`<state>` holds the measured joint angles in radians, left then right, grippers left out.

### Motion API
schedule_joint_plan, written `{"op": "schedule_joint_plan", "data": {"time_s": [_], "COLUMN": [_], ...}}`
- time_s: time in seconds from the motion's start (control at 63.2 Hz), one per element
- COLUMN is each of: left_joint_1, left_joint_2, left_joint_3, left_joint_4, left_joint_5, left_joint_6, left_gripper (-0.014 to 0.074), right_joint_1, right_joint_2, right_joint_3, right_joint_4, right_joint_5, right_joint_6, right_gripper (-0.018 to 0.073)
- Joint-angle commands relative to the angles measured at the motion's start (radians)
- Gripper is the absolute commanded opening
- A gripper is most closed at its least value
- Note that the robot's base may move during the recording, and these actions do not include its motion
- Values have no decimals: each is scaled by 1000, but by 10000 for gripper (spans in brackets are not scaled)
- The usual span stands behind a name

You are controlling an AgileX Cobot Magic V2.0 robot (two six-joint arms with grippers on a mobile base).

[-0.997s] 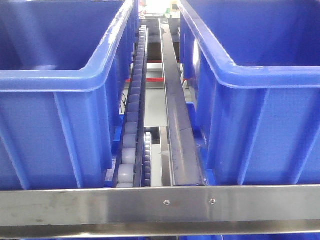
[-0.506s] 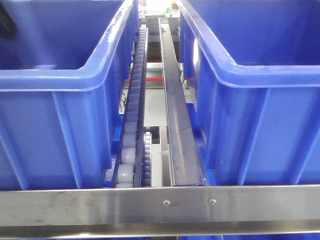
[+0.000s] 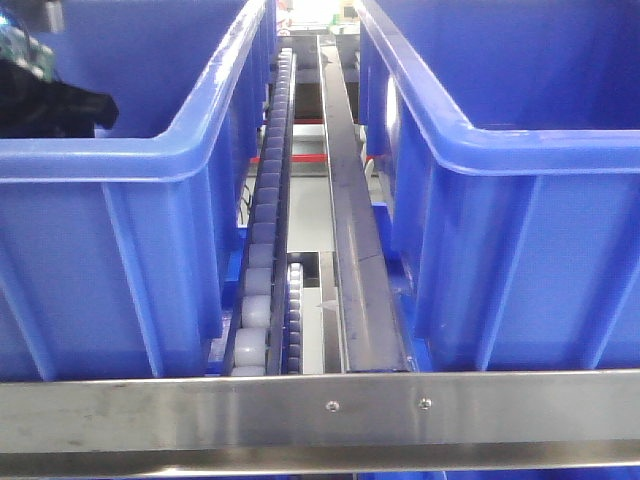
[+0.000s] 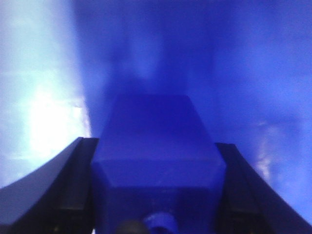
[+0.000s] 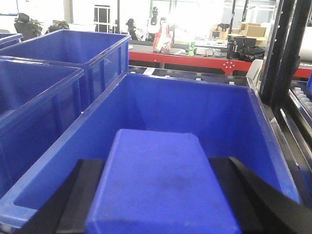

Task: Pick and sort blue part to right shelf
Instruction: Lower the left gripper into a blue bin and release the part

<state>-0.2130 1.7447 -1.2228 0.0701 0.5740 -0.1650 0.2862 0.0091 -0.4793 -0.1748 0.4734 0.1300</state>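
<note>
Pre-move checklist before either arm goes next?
1. Grip of left end effector on blue part, knob showing: ok.
2. Grip of right end effector on blue block: ok.
3. Cap type of that blue block: cannot tell, cap hidden.
4. Open blue bin ahead of right end effector: ok.
5. Clearance of left arm from left bin rim: cannot tell.

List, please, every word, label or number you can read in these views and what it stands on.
No text can be read.
Blue plastic bins: no markings visible.
Sloped-shouldered blue plastic block, left wrist view, and flat-faced blue plastic block, right wrist view: bare faces.
Brown cardboard boxes, background: any print too small, blurred.
</note>
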Motion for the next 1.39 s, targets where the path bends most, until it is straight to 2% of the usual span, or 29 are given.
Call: {"op": "schedule_joint_plan", "data": {"time_s": [0.0, 0.095, 0.285, 0.491, 0.57, 0.696, 0.902, 1.044, 1.187, 1.377], "left_joint_1": [1, 1, 1, -1, -1, -1, -1, -1, -1, -1], "left_joint_2": [-37, -35, -35, -96, -155, -289, -571, -761, -928, -1130], "left_joint_3": [-32, -32, -50, -90, -88, -34, 161, 288, 383, 474], "left_joint_4": [-4, -4, -4, -4, -7, -15, -13, -13, -11, -3], "left_joint_5": [-25, -17, 0, 40, 61, 71, -7, -68, -80, -80], "left_joint_6": [-5, 8, 9, 30, 30, 30, 30, 30, 30, 30], "left_gripper": [359, 400, 624, 633, 594, 458, 220, 121, 125, 125], "right_joint_1": [0, 0, 0, 0, 0, 0, 0, 0, 0, 0], "right_joint_2": [19, 19, 19, 19, 19, 19, 19, 41, 147, 421], "right_joint_3": [-30, -30, -30, -30, -30, -30, -30, -30, -75, -263], "right_joint_4": [-15, -15, -15, -15, -15, -15, -15, -15, -2, 4], "right_joint_5": [-98, -98, -97, -97, -97, -94, -72, -54, -37, 67], "right_joint_6": [-4, -4, -4, -4, -4, -4, -4, -4, -3, 31], "right_gripper": [286, 286, 286, 286, 286, 286, 286, 286, 286, 286]}}
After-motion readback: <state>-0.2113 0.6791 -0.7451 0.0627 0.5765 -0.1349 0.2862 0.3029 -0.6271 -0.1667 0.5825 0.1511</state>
